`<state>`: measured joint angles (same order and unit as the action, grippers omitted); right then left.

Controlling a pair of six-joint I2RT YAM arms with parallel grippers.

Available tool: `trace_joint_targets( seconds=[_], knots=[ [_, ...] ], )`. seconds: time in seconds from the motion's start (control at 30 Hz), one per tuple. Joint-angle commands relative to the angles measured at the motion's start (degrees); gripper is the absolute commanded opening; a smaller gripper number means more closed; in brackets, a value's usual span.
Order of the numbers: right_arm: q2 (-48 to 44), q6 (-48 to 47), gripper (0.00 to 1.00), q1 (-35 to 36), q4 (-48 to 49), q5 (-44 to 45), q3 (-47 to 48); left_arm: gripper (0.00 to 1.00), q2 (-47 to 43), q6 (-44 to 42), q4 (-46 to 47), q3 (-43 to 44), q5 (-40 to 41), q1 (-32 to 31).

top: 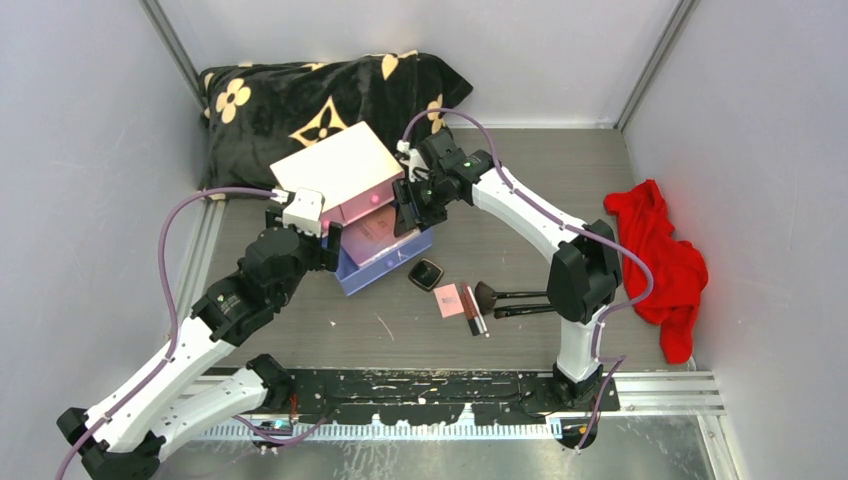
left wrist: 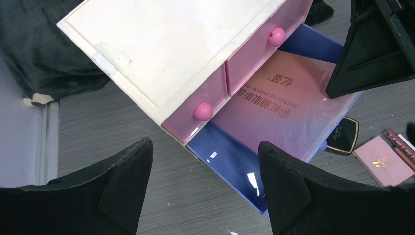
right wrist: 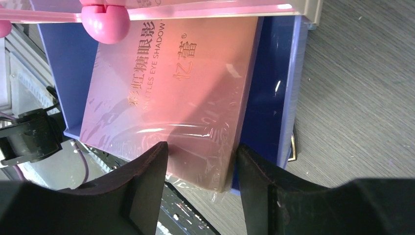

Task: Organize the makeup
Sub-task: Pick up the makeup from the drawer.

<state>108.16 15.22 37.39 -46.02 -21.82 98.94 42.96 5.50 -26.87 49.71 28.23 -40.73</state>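
Note:
The flat pink palette (top: 372,236) lies in the open blue drawer (top: 395,270) of the white chest (top: 335,162), its end sticking out over the drawer's front. My right gripper (top: 408,208) hovers open over that end (right wrist: 176,98), its fingertips (right wrist: 149,171) on either side of the palette's corner. My left gripper (left wrist: 205,171) is open and empty over the table by the drawer's left corner (left wrist: 230,161). A black compact (top: 427,273), a pink compact (top: 450,300), slim tubes (top: 476,312) and two brushes (top: 515,295) lie on the table. No clear jar is in view.
A black flowered blanket (top: 320,100) lies behind the chest. A red cloth (top: 660,258) lies at the right. The two pink drawers (left wrist: 195,105) above the blue one are shut. Grey walls enclose the table on three sides.

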Motion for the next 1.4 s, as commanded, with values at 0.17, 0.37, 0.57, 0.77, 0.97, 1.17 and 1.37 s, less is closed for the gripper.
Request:
trace_joint_targets(
  seconds=[0.17, 0.37, 0.57, 0.77, 0.97, 1.17, 1.37],
  knots=[
    [-0.2, 1.7, 0.34, 0.6, 2.6, -7.4, 3.0, 0.79, -0.5, -1.9, 0.7, 3.6, 3.1, 0.3],
    [-0.6, 2.5, 0.01, 0.6, 3.4, -8.4, 3.0, 0.79, -0.3, -1.6, 1.1, 3.5, 3.1, 0.3],
    [-2.6, 3.8, 0.01, 0.6, 7.6, -8.2, 0.1, 0.79, -0.6, -1.5, 0.7, 3.3, 3.1, 0.4],
    [-5.6, 5.3, 0.01, 0.6, 11.8, -8.0, -3.4, 0.79, -0.2, -1.5, 0.8, 3.1, 2.9, 0.3],
    [-4.7, 3.4, 0.25, -0.2, 8.5, -8.4, -1.8, 0.79, 0.6, -1.7, 1.1, 3.4, 2.5, 0.3],
    [-1.2, 0.2, 0.36, -0.8, -0.1, -9.3, 4.3, 0.79, 1.1, -2.1, 1.4, 3.8, 2.7, 0.3],
    [1.1, -1.9, 0.36, -1.6, -6.5, -9.6, 9.2, 0.79, 0.6, -2.3, 0.7, 4.7, 2.5, 0.4]
  ],
)
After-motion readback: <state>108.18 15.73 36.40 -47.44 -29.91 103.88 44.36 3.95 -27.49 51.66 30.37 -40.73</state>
